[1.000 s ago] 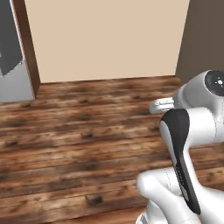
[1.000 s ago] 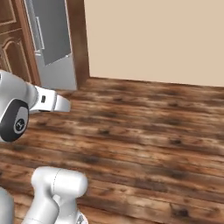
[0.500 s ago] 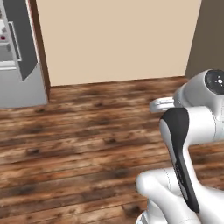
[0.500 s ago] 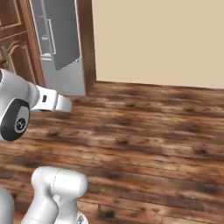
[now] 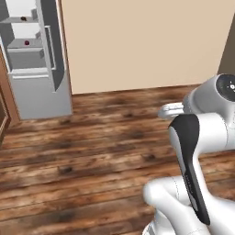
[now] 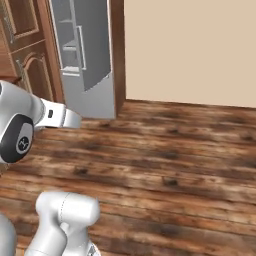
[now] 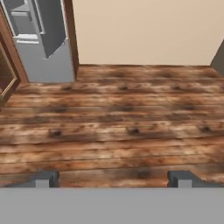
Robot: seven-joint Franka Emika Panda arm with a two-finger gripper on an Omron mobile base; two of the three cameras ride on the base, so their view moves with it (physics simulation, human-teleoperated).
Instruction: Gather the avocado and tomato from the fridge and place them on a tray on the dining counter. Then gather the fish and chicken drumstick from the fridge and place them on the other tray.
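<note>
While the base is out on the open wooden floor (image 5: 92,156) and the fridge (image 5: 39,64) stands at the far left with its door swung open, the step in hand looks like the approach to fetch the first items, so the sensible course is to close in squarely on the open compartment and stop near enough that the arm can reach the shelves without stretching past the door. Two small dark red things sit on the white shelves inside, too small to name. In the right base view the fridge (image 6: 85,60) stands between a dark wood cabinet (image 6: 25,45) on its left and the beige wall (image 6: 190,50) on its right. The arm is folded up close over the base, elbow high, hand level and facing forward over the floor, well apart from the fridge. The gripper (image 7: 113,179) has its jaws spread wide, and nothing lies between the fingertips (image 7: 43,178). Neither tray nor dining counter can be placed from here.
</note>
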